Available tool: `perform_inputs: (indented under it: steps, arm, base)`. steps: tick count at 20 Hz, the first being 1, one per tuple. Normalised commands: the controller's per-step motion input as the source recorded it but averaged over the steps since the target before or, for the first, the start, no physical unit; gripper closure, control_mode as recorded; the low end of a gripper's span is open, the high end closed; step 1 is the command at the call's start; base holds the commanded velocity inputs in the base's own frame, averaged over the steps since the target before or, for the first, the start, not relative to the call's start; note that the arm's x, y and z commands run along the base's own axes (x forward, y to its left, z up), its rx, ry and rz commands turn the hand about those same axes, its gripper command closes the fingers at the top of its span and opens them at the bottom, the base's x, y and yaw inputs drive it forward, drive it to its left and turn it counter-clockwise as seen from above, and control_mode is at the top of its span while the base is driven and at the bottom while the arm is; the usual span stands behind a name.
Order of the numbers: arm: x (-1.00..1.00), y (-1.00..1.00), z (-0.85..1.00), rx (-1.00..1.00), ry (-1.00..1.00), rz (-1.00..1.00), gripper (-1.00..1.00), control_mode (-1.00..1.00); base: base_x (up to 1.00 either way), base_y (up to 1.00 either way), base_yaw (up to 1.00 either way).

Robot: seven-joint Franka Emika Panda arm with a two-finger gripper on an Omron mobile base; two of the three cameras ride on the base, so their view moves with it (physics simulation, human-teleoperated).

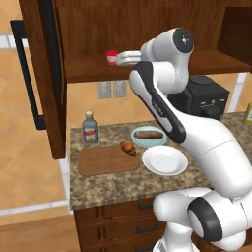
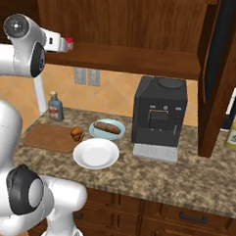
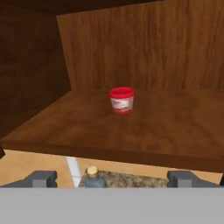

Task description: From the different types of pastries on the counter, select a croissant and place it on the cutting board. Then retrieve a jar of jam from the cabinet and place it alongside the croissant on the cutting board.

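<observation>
While the cabinet (image 1: pixel 147 34) is standing open, its door (image 1: pixel 42 74) is being held swung out at the left and its inner shelf (image 3: pixel 144 127) is being faced by the raised hand. Below it, the granite counter (image 2: pixel 185 177) is being occupied by a black coffee machine (image 2: pixel 159 115), the cutting board (image 1: pixel 106 160), an empty white plate (image 1: pixel 164 160) and a pale blue plate (image 1: pixel 148 139) on which the long dark pastry (image 1: pixel 148 134) is lying. The croissant (image 1: pixel 128 147) is being carried by the right edge of the cutting board, just beside the white plate. A blue-grey bottle (image 1: pixel 90 127) is being kept upright behind the board. On the shelf, the jar of jam (image 3: pixel 121 99) is sitting upright, well apart from the walls. The gripper (image 3: pixel 111 178) is being held level in front of the shelf edge, short of the jar, its jaws spread wide and nothing being grasped.
</observation>
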Motion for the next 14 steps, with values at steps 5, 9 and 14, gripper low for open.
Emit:
perform_inputs:
  steps: [5,9,14]
  arm:
    - [0.44,0.00,-0.15,0.00,0.00,0.00,-1.00,-1.00]
    - [0.48,0.00,-0.13,0.00,0.00,0.00,-1.00,-1.00]
    - [0.55,0.00,-0.14,0.00,0.00,0.00,-1.00,-1.00]
  base:
    - [0.00,0.00,0.00]
    - [0.00,0.00,0.00]
    - [0.00,0.00,0.00]
